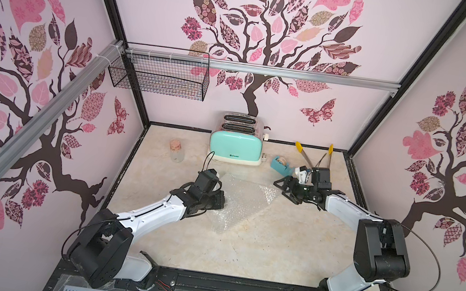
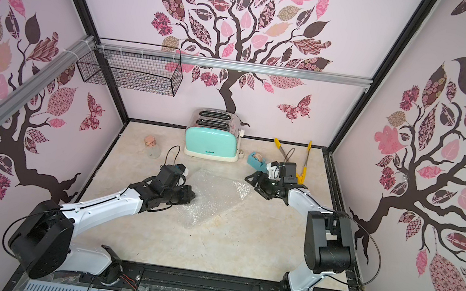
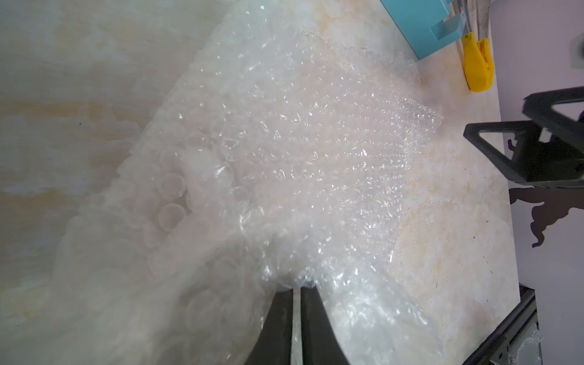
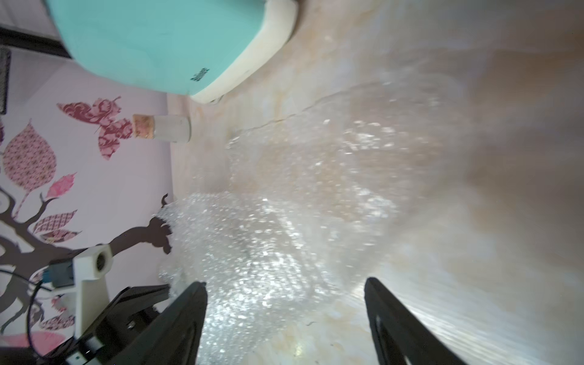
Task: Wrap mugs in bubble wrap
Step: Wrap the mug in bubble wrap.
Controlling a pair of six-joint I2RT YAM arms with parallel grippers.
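**Left pinch on wrap, right open, mug not plainly seen**

Far left of the mint toaster (image 1: 235, 150), nearer the front: cork-stoppered glass jar (image 1: 177, 151), upright and apart from everything.

Left gripper (image 3: 296, 294), in front of the toaster and a bit left: fingers closed on a bunched edge of the bubble wrap (image 1: 243, 205), with a thin strip of film pinched between them.

The wrap lies crumpled on the worktop (image 1: 272, 247) straight in front of the toaster, raised toward the pinch.

The mug does not show clearly in any view. A whitish patch shows through the film in the left wrist view, but I cannot tell if that is it.

Right of the toaster: teal tape dispenser (image 1: 281, 163).

Right gripper (image 4: 284, 282), in front of the dispenser at the wrap's right corner: fingers spread wide, holding nothing.

Behind it: yellow-tipped tongs (image 1: 299, 147).

Risks, as judgement:
- The pinch holds thin, slick film, so a sharp pull could slip it free or tear it.
- The right fingers could close on air or on one loose layer, because the corner is springy and see-through.
- Dragging the sheet could tip or roll whatever sits under it.
- The right arm is close to the dispenser and tongs, so a wide swing could knock them.
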